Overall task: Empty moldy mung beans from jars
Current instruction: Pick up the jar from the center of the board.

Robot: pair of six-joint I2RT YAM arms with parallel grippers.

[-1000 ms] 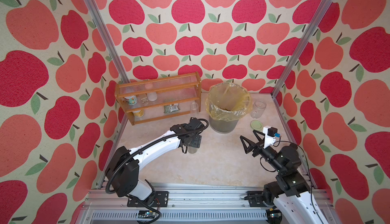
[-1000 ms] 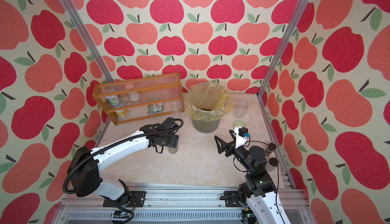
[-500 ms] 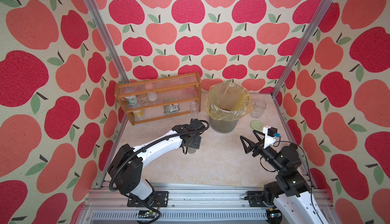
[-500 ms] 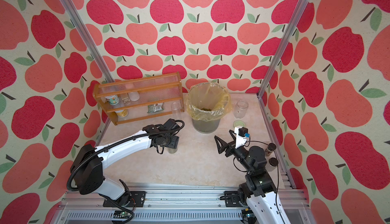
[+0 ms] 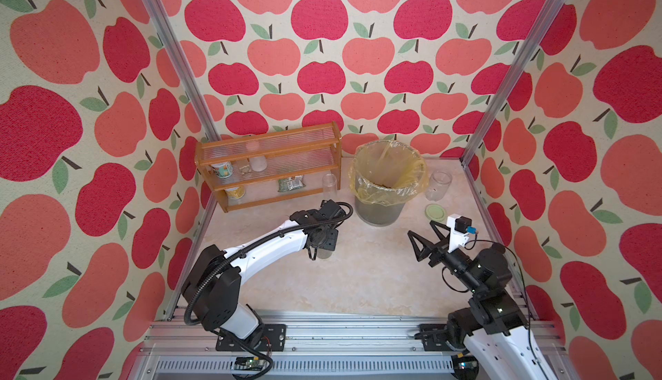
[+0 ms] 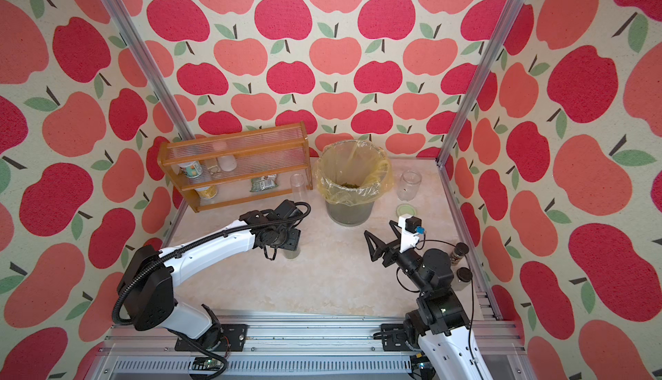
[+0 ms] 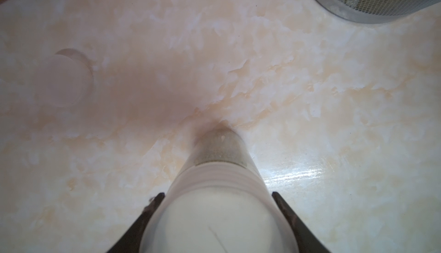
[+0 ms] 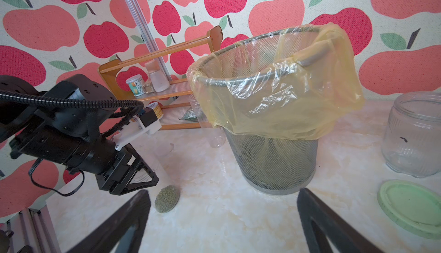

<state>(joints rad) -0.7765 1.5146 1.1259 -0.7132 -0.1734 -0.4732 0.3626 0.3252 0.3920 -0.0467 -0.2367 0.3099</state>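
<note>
A short clear jar (image 5: 324,253) with olive mung beans (image 7: 218,149) in its bottom stands upright on the marble tabletop, left of the bin. My left gripper (image 7: 216,193) reaches down over it, both fingers against the sides of its pale top, shut on it. In the right wrist view the mung beans (image 8: 167,198) show under that gripper. A tall slim jar (image 5: 329,184) and a wider jar (image 5: 439,184) stand empty on either side of the bin. The wider jar's green lid (image 5: 435,212) lies flat on the table. My right gripper (image 5: 422,228) hovers open near this lid, holding nothing.
The grey mesh bin (image 5: 379,213), lined with a yellow bag, stands at the back centre with beans inside. A wooden rack (image 5: 268,167) with cans and a green packet fills the back left. A clear round lid (image 7: 63,77) lies near the short jar. Two dark-capped bottles (image 6: 460,251) stand by the right wall.
My left gripper's fingers have closed in onto the short jar's top. The left arm shifted only slightly. The right arm has not moved.
</note>
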